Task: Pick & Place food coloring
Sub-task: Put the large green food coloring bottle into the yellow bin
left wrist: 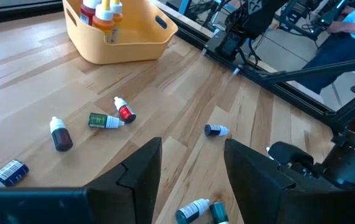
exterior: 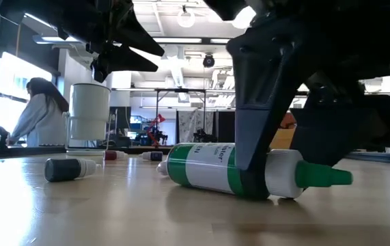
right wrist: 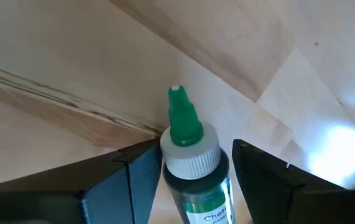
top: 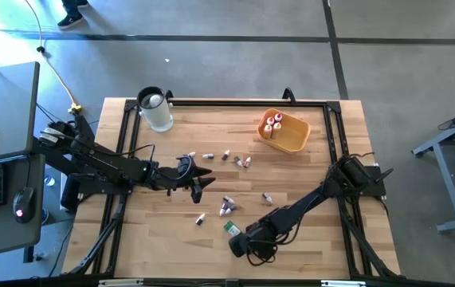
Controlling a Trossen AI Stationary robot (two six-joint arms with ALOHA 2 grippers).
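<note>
The right gripper (right wrist: 186,180) is down at the wooden worktop (top: 307,179) in the lower middle of the high view, its jaws apart and straddling a green-labelled food coloring bottle with a white collar and green nozzle (right wrist: 189,155) that lies on its side; in the right wrist view the two dark fingers (right wrist: 133,174) stand on either side of the collar with gaps showing, so nothing appears clamped yet. The low view shows one finger down across the bottle's shoulder, near the neck. A likely trouble is that a round bottle lying flat may roll or squirt out when the jaws meet, the more so because the grip falls toward the narrow end and not the body. The left gripper (left wrist: 189,168) hangs over the worktop left of centre in the high view, jaws apart and empty. Beyond it, other small bottles lie scattered across the middle of the worktop, among them a red-bodied bottle with a white cap (left wrist: 124,111) touching a dark green one (left wrist: 104,121). The orange-yellow plastic tray (top: 291,139), upper right of centre, already holds a few bottles. A white round container (top: 155,109) stands at the upper left. The loose bottles between gripper and tray could be knocked on a low carry.
</note>
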